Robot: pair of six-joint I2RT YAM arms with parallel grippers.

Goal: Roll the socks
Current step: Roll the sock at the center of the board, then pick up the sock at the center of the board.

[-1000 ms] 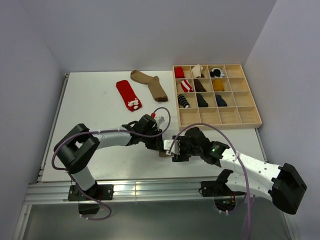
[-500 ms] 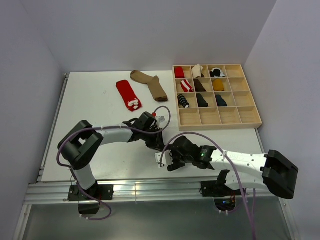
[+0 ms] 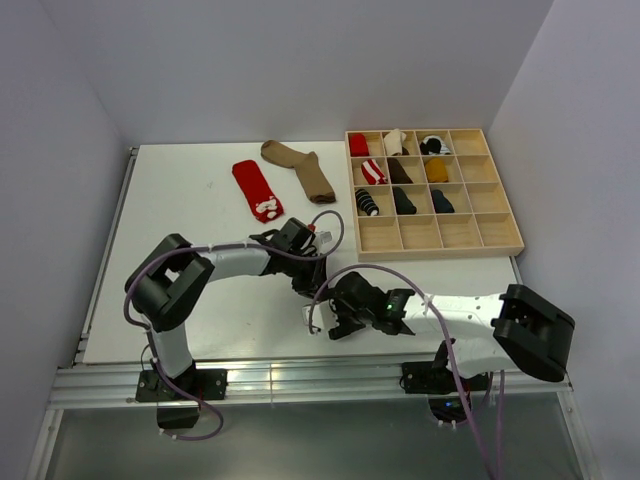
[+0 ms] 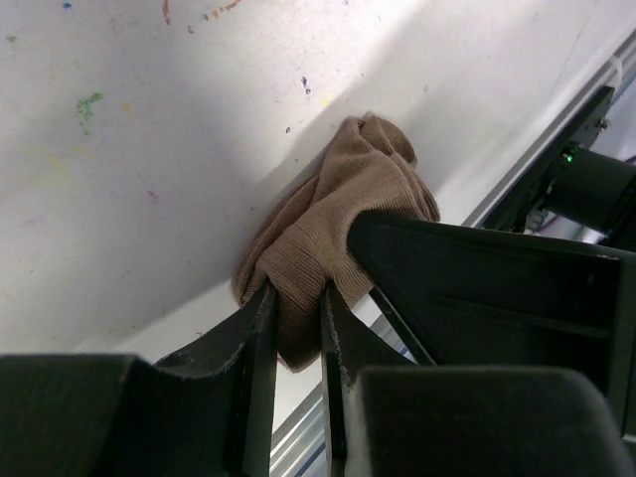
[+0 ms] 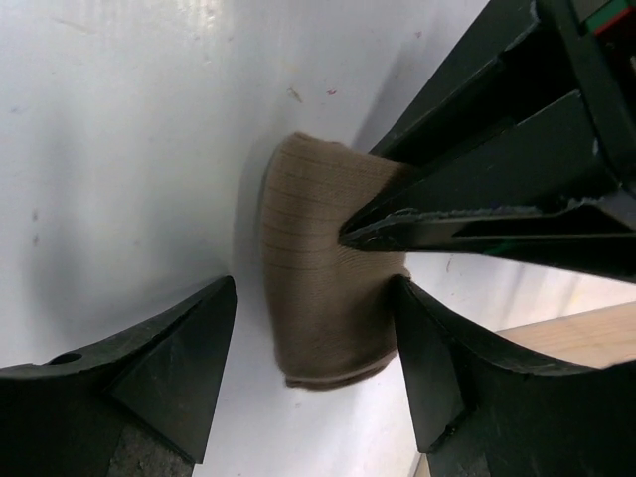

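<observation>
Left gripper (image 4: 298,298) is pinching the tan sock roll (image 4: 348,189), right gripper (image 5: 313,290) gapes wide around it, so I'd close right gently so nothing unrolls.

White table (image 3: 180,210), pale lilac walls (image 3: 300,60) three sides, aluminium rail (image 3: 300,380) near edge.

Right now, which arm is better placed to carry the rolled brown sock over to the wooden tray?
Right. The right gripper, open, straddles the brown sock roll, and the wooden tray lies on that arm's side. The left gripper only pinches a fold of it.
</observation>
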